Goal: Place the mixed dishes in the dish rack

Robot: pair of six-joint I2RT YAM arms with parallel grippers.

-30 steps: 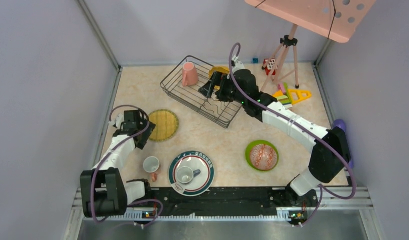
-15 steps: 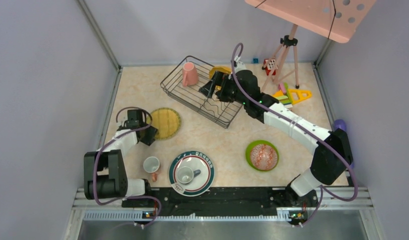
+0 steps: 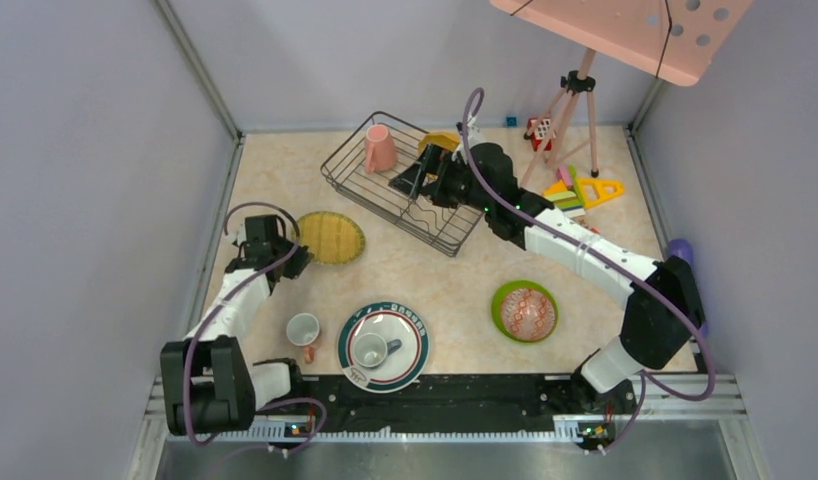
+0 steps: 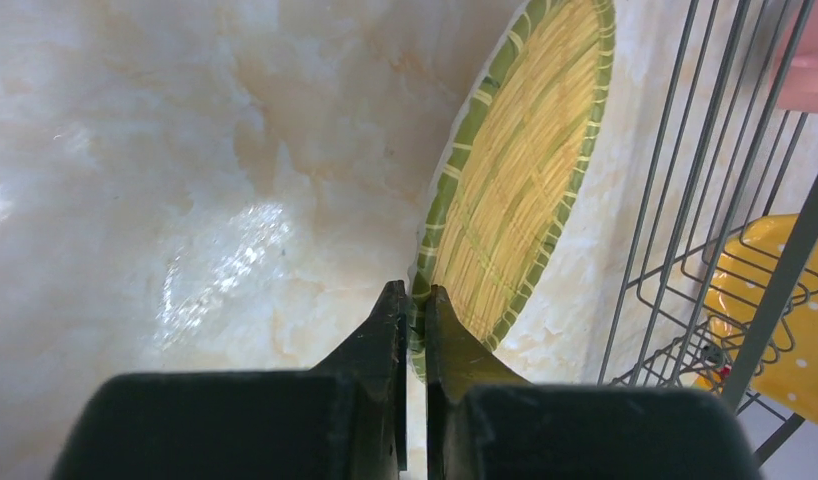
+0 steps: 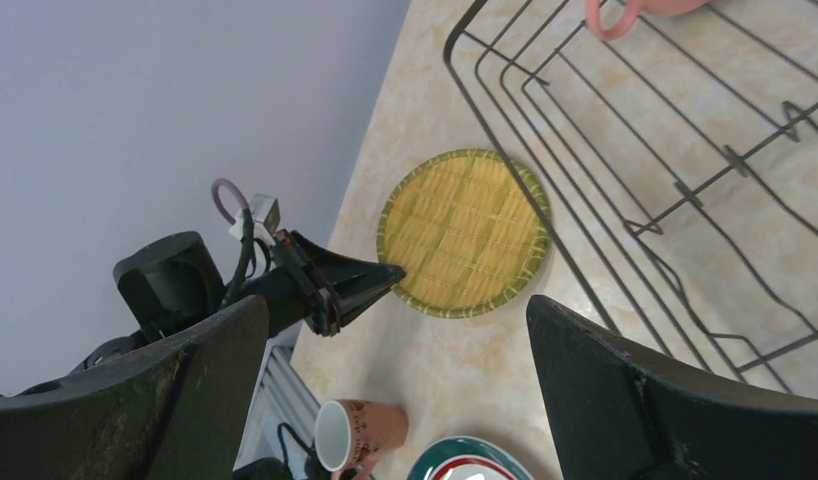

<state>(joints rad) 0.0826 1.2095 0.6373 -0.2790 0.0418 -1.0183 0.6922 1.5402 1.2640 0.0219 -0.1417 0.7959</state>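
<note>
Waiting dish rack (image 3: 385, 200): it is sitting at the far side of the table (image 3: 435, 270). It is holding only one pink mug (image 3: 379, 148) and one yellow plate, so most of the job is still to do.
Olive-yellow plate (image 3: 331, 237): it is tilted up off the table near the dish rack's left corner, not touching it. It is sitting a little closer to the dish rack than a second ago.
Other plates: the green-rimmed white plate (image 3: 410, 345) and the lime green plate (image 3: 525, 310) are waiting at the near side of the table.
Right tool (image 3: 405, 180): it is hanging over the dish rack with its jaws spread wide and nothing in them. It is drifting a little to the left.
Left tool (image 4: 412, 300): this is the big change. A second ago it was gaping wide, and now it is pinching tight on the near rim of the olive-yellow plate. I am thinking this plate is going into the dish rack next. The pinch is only on a thin edge, so the plate may be slipping if it moves fast.
Small white cup (image 3: 370, 350): it is sitting on the green-rimmed white plate, waiting too.
</note>
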